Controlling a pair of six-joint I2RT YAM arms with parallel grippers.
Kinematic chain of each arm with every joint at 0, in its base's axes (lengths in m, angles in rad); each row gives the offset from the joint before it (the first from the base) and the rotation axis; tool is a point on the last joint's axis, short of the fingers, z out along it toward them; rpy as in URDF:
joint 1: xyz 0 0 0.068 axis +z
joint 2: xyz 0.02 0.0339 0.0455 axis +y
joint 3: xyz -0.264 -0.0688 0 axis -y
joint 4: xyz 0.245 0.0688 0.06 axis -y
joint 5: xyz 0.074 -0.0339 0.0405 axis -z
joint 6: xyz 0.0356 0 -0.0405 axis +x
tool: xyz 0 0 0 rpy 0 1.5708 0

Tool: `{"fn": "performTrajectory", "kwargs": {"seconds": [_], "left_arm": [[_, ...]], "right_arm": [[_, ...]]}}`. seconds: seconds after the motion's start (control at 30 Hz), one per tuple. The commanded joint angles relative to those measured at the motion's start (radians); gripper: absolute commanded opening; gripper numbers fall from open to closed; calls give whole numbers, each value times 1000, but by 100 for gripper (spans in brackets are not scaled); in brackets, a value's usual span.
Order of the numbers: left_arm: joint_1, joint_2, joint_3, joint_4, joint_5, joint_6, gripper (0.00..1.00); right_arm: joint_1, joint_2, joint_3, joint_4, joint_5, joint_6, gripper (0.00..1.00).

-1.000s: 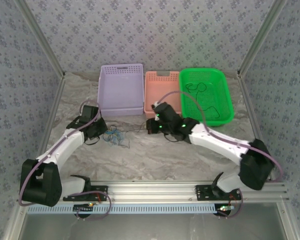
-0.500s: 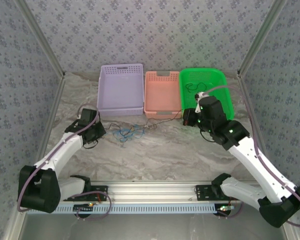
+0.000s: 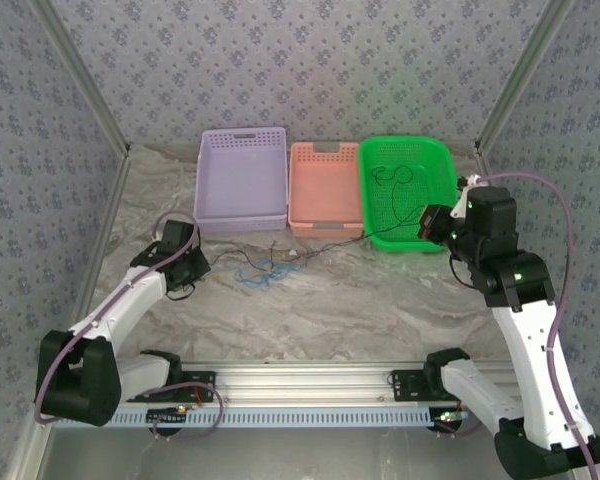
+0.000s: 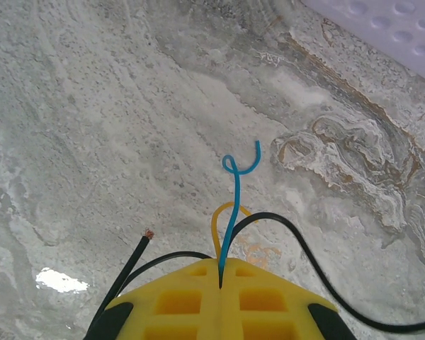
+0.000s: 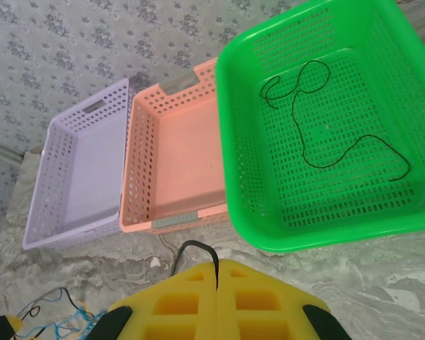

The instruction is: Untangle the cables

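The cables lie strung out on the marble table. A loose blue squiggle rests just right of my left gripper. A thin black cable runs from there toward my right gripper, which hangs at the green basket's front edge. In the left wrist view my left gripper is shut on the blue cable, with a pale yellow loop and black strands beside it. In the right wrist view my right gripper is shut on the black cable. Another black cable lies inside the green basket.
Three baskets stand in a row at the back: purple, pink and green. The pink and purple ones hold nothing. Patterned walls close in both sides, and a metal rail runs along the near edge.
My right arm has swung from the table's middle to the green basket's front, drawing the black cable out of the bunch. The blue squiggle spread slightly. The left gripper barely moved.
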Motion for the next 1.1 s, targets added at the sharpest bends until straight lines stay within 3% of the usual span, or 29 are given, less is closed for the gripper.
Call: {"fn": "performTrajectory", "kwargs": {"seconds": [0.0, 0.27, 0.43, 0.53, 0.73, 0.87, 1.07], "left_arm": [[5, -6, 3, -43, -51, -9, 0], [5, -2, 17, -70, -78, -14, 0], [30, 6, 15, -99, -114, -18, 0], [35, 5, 10, -101, -122, -25, 0], [35, -12, 17, -100, -104, -23, 0], [35, -14, 41, -126, -115, -18, 0], [82, -33, 50, -169, -169, -9, 0]], "right_arm": [[-33, -5, 29, -39, -48, -29, 0], [-117, -4, 66, -66, -62, -41, 0], [-287, -5, 114, -82, -192, -23, 0], [-335, -1, 136, -70, -237, -5, 0], [-325, 4, 122, 3, -325, 5, 0], [-282, -8, 95, -28, -247, -14, 0], [-377, -22, 131, -106, -226, -29, 0]]}}
